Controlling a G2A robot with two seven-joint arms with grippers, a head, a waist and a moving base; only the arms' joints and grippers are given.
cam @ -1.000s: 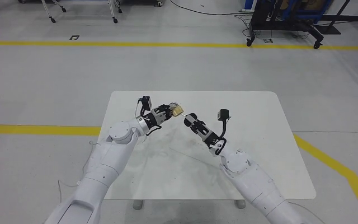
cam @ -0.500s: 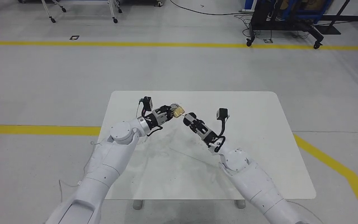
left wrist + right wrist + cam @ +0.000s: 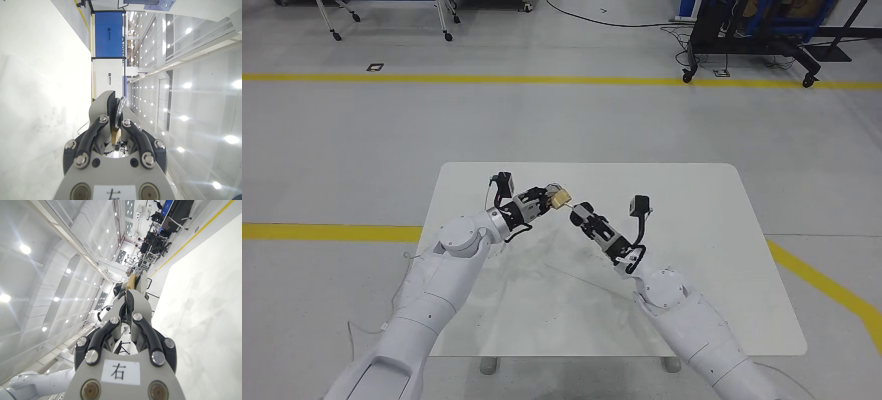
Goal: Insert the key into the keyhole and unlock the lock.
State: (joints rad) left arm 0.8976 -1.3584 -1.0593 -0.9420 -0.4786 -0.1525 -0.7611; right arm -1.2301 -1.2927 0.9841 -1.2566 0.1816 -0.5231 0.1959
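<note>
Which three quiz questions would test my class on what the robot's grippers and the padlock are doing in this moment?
1. True or false: the brass padlock lies on the table.
2. Which gripper holds the padlock? A left; B right.
3. Fill in: between the left gripper's fingers shows the padlock's silver ____.
Key: 1 false; 2 A; 3 shackle.
</note>
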